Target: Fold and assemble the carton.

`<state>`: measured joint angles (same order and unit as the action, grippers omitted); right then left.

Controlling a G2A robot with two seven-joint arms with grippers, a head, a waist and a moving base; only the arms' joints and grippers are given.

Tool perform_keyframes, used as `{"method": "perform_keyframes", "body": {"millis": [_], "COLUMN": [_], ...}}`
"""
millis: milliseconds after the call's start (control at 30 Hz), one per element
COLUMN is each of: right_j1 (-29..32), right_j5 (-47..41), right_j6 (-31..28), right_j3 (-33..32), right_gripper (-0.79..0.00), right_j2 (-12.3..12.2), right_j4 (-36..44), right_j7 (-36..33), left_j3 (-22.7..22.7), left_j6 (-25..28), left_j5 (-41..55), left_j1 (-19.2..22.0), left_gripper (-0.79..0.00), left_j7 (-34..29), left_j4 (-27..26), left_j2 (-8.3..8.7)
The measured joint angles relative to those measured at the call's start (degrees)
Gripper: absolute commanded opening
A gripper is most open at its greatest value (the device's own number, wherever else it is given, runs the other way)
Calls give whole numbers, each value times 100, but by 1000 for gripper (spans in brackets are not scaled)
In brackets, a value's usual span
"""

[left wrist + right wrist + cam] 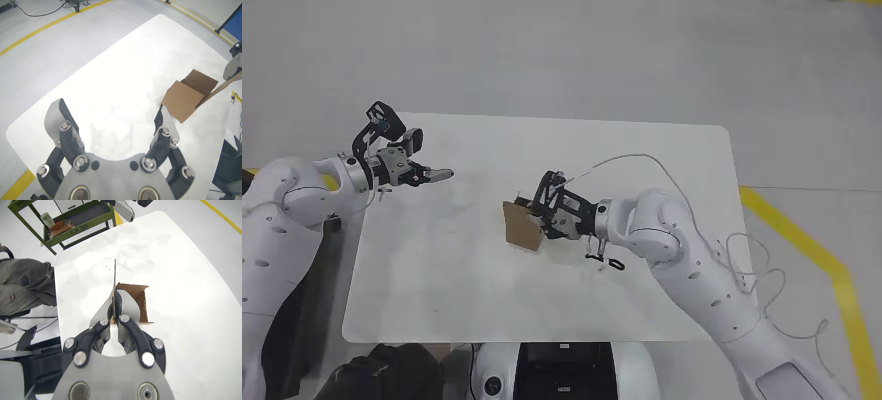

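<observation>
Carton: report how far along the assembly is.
Done: the brown cardboard carton stands opened into a box shape on the white table. In hand: the right hand is shut on one upright flap; the left hand is open, apart from it. Left: the top is open, its flaps not yet folded shut.

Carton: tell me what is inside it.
The carton shows bare brown inner walls and a folded inner flap, with no contents visible. The right claw, shut on its raised flap, covers part of the opening, so the bottom is hidden.
</observation>
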<state>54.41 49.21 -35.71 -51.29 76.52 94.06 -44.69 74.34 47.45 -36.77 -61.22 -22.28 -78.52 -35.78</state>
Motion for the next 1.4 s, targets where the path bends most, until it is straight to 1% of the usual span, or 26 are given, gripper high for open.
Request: {"method": "perform_keyframes", "body": {"millis": [133,267,300,333,400,433,467,500,633,733,800,967,1067,1167,1267,1400], "right_j1": [-190,-327,-341,-349,-358,-348,-329,-317,-198,17,249,1184,1740,2151,2400,2521], "right_j5": [59,580,688,777,977,1059,1142,1200,1139,968,959,909,1086,1291,1442,1310], "right_j6": [-340,-499,-527,-556,-611,-625,-631,-619,-500,-360,-128,437,661,890,1128,1185], "right_j3": [-140,-98,-76,-56,-21,-8,4,7,-72,-243,-406,-719,-702,-616,-534,-440], "right_gripper": [-785,-785,-727,-625,-585,-486,-185,0,0,0,0,0,0,0,0,0], "right_j2": [-53,-73,-74,-76,-85,-90,-97,-102,-128,-172,-211,-305,-349,-371,-376,-367], "right_j4": [-25,-141,-170,-198,-248,-273,-311,-340,-310,-47,252,1213,1577,1696,1669,1458], "right_j7": [-151,34,94,156,272,314,359,374,562,705,866,1460,1604,1763,1971,2216], "left_j3": [0,0,0,0,0,0,0,0,0,0,0,0,0,0,0,0], "left_j6": [0,0,0,0,0,0,0,0,0,0,0,0,0,0,0,0], "left_j5": [0,0,0,0,0,0,0,0,0,0,0,0,0,0,0,0], "left_j1": [0,0,0,0,0,0,0,0,0,0,0,0,0,0,0,0], "left_gripper": [0,0,0,0,0,0,0,0,0,0,0,0,0,0,0,0], "left_j7": [0,0,0,0,0,0,0,0,0,0,0,0,0,0,0,0], "left_j4": [0,0,0,0,0,0,0,0,0,0,0,0,0,0,0,0], "left_j2": [0,0,0,0,0,0,0,0,0,0,0,0,0,0,0,0]}}
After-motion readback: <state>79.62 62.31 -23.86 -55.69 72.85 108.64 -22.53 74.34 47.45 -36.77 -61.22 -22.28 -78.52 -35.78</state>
